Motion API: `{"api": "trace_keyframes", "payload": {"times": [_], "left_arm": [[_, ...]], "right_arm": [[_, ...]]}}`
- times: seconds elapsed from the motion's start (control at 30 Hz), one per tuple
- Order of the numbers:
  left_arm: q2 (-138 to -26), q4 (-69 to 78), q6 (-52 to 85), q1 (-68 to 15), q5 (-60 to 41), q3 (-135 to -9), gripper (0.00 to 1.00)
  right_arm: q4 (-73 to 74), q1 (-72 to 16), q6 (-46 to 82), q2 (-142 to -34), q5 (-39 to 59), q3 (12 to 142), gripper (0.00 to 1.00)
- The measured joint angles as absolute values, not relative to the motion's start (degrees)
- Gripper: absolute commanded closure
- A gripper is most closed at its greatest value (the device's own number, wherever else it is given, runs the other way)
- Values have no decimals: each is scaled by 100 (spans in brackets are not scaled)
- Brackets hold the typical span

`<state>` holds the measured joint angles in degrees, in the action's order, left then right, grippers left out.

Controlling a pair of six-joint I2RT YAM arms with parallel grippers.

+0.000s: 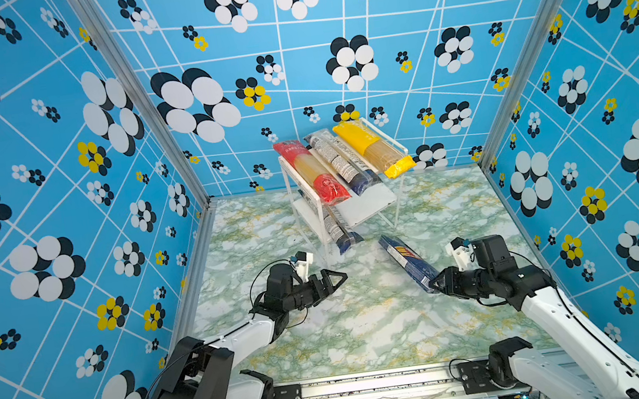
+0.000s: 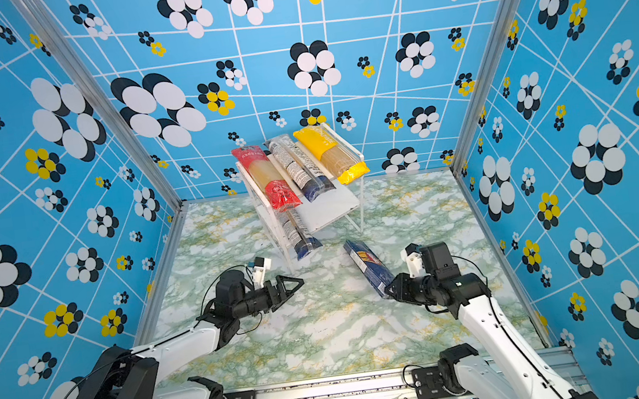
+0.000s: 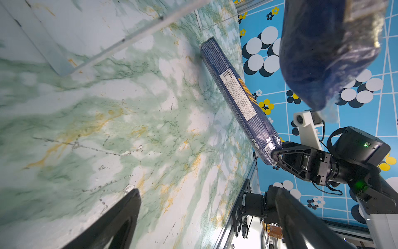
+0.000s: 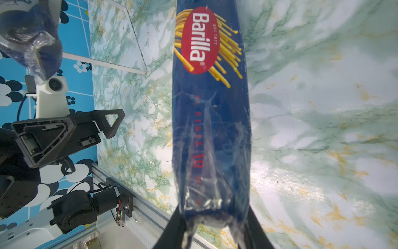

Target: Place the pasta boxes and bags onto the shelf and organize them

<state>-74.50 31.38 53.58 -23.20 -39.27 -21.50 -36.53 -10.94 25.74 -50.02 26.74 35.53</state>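
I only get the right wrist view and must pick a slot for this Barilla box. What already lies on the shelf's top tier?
Observer: Three lie side by side atop the shelf: a red-ended pack, a navy-ended clear pack, a yellow pack.
Operator: And below?
Observer: The lower board holds a second navy-ended pack along its left, jutting past the front; its right part is bare.
Operator: Where is my box?
Observer: The Barilla box, in the right tool, sits in front of the shelf, over neither board.

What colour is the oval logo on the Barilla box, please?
Red, white lettering; Barilla box logo shows best in the right wrist view.
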Motion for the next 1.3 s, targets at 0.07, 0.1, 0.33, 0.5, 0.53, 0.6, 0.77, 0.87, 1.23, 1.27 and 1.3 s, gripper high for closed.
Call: {"api": "trace_keyframes", "payload": {"times": [0.07, 0.1, 0.33, 0.5, 0.53, 0.6, 0.77, 0.87, 1.23, 1.27, 1.3], "left_arm": [[-7461, 3138, 5358, -2320, -3927, -2150, 1], [-7463, 3140, 5358, -2320, -3927, -2152, 1], [-7491, 3173, 5360, -2320, -3924, -2150, 1], [-7491, 3173, 5360, -2320, -3922, -2150, 1], [-7491, 3173, 5360, -2320, -3922, -2150, 1], [-7491, 3170, 5360, -2320, -3922, -2152, 1], [-7491, 3170, 5358, -2320, -3922, -2152, 1], [-7491, 3170, 5358, -2320, -3922, -2152, 1], [-7491, 3170, 5358, -2320, -3922, -2152, 1], [-7491, 3168, 5360, -2320, -3922, -2150, 1], [-7491, 3170, 5360, -2320, -3922, -2152, 1]], "right_arm": [[-3452, -1114, 2596, -5037, 2692, 3411, 100], [-3393, -1125, 2602, -5050, 2694, 3367, 100], [-2805, -1433, 2821, -5131, 2650, 2963, 100], [-2408, -1782, 2963, -5426, 2469, 2797, 99], [-2351, -1848, 2971, -5505, 2410, 2781, 99], [-2287, -1942, 2982, -5636, 2296, 2775, 98], [-2060, -1999, 3026, -5798, 2104, 2724, 93], [-1920, -2010, 3048, -5841, 2034, 2635, 84], [-1590, -2014, 3046, -6300, 1824, 2545, 69], [-1577, -2014, 3046, -6340, 1815, 2536, 66], [-1577, -2021, 3046, -6379, 1796, 2534, 63]]}}
